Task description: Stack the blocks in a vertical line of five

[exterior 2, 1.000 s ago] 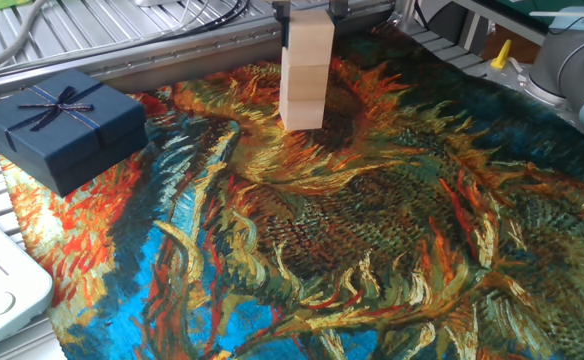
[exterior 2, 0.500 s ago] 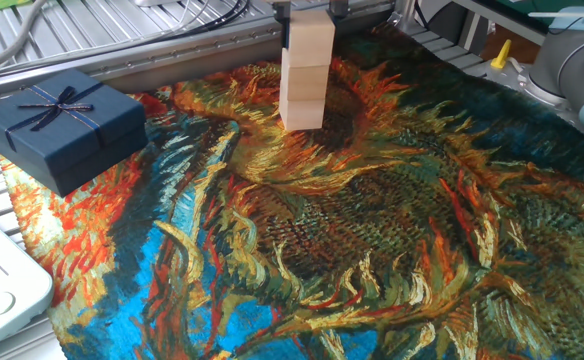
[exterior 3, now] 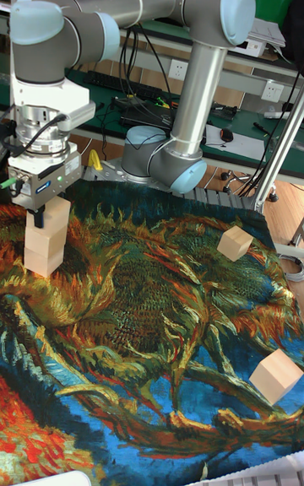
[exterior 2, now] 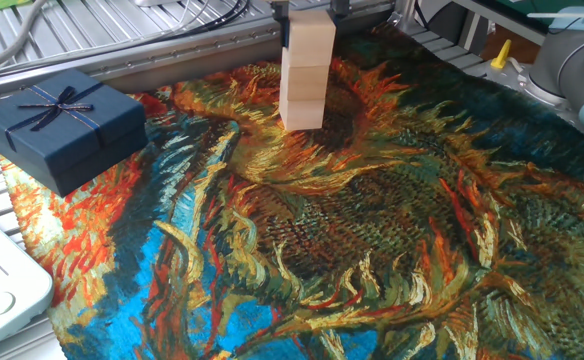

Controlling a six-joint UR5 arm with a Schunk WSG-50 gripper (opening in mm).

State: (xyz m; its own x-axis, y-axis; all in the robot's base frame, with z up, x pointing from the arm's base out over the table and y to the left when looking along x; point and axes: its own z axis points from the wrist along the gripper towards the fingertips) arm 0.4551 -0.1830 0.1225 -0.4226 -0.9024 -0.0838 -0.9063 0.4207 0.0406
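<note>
gripping the top block (exterior 2: 309,31) of three, the pincer (exterior 2: 309,10).

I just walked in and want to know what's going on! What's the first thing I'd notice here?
Probably the big grey robot arm, its gripper at the top of a stack of three blocks at the far edge of the bright sunflower cloth. Two loose blocks lie on the cloth away from the stack, and a dark blue gift box sits at the cloth's other end.

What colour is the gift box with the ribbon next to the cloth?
The square ribboned gift box is dark navy blue, with a matching dark ribbon bow; it shows best in the fixed view.
</note>
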